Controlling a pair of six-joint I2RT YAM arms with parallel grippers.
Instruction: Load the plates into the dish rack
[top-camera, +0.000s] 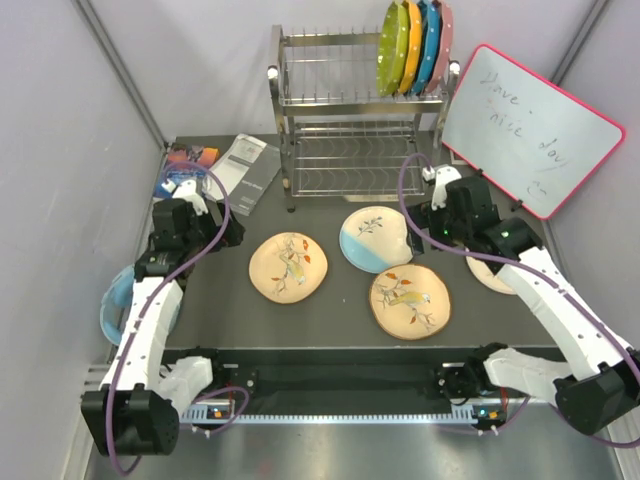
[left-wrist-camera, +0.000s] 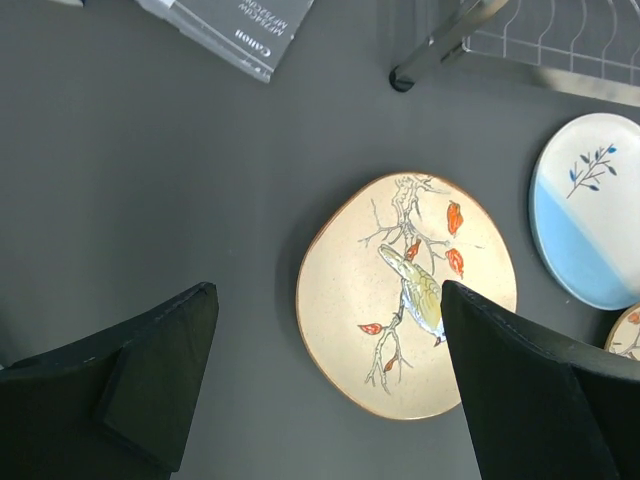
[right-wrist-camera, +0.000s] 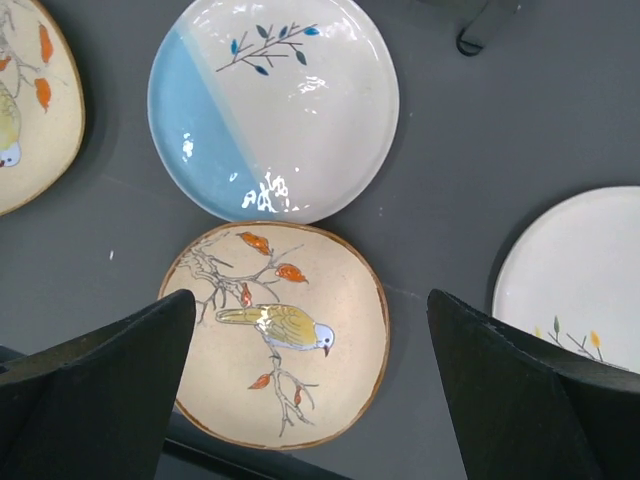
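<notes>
four to load, none racked yet. flat on the table (top-camera: 330, 325): first tan-peach plate (top-camera: 288, 266), white and blue plate (top-camera: 375, 240), second tan-peach plate (top-camera: 410, 301), cream plate (right-wrist-camera: 590, 270) half hidden under the right arm. dish rack (top-camera: 340, 165) at the back, bright plates (top-camera: 415, 45) upright on top. left gripper (left-wrist-camera: 325, 300) spread wide, empty, over the first tan-peach plate. right gripper (right-wrist-camera: 310, 300) gaping too, empty, over the second.

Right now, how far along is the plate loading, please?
Done: nothing; the dish rack holds only four coloured plates. In hand: nothing; the left gripper and right gripper are open, empty. Left: the left tan plate, the right tan plate, the blue-white plate and the cream plate, flat on the table.
</notes>
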